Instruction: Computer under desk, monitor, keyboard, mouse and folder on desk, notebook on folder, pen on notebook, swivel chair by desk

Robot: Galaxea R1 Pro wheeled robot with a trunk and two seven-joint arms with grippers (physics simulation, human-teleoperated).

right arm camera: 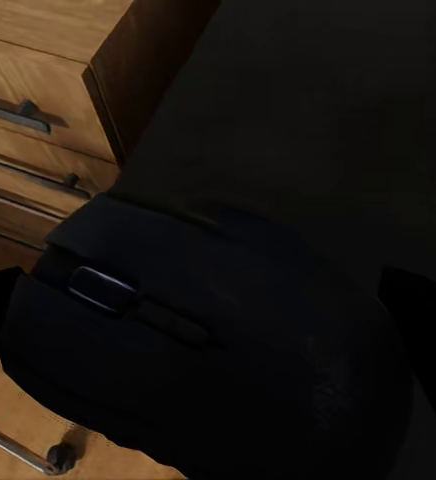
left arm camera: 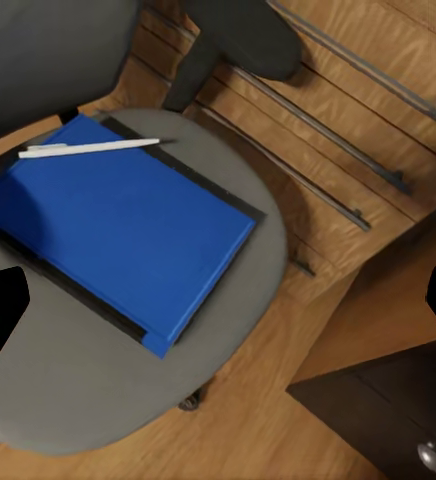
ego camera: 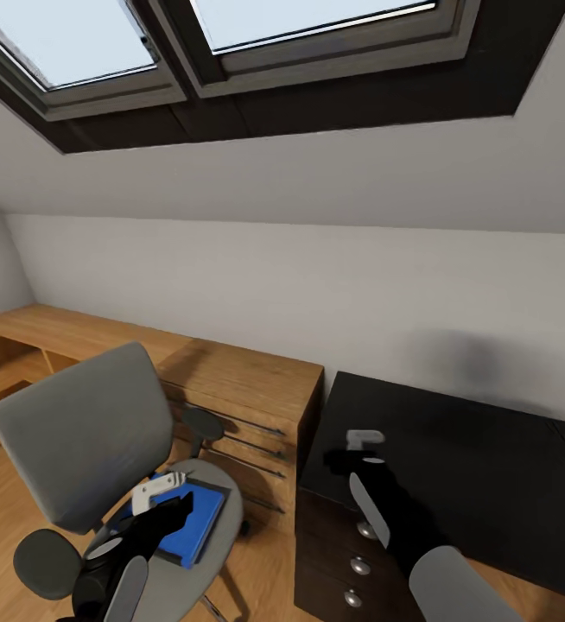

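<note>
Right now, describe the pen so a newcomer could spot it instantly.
Find the grey swivel chair in front of the wooden drawer unit. On its seat lies a blue notebook over a dark folder. The pen is the thin white stick lying across the notebook's edge nearest the backrest.

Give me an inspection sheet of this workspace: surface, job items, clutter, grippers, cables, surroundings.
Surface: black desk, bare where it shows.
Job's things: blue notebook on a dark folder on the swivel chair seat; white pen on top; black mouse close before the right wrist camera.
Clutter: nothing seen.
Grippers: left gripper open above the chair seat; right gripper over the desk's edge, jaws unclear.
Cables: nothing seen.
Surroundings: wooden drawer unit, white wall, skylight.
</note>
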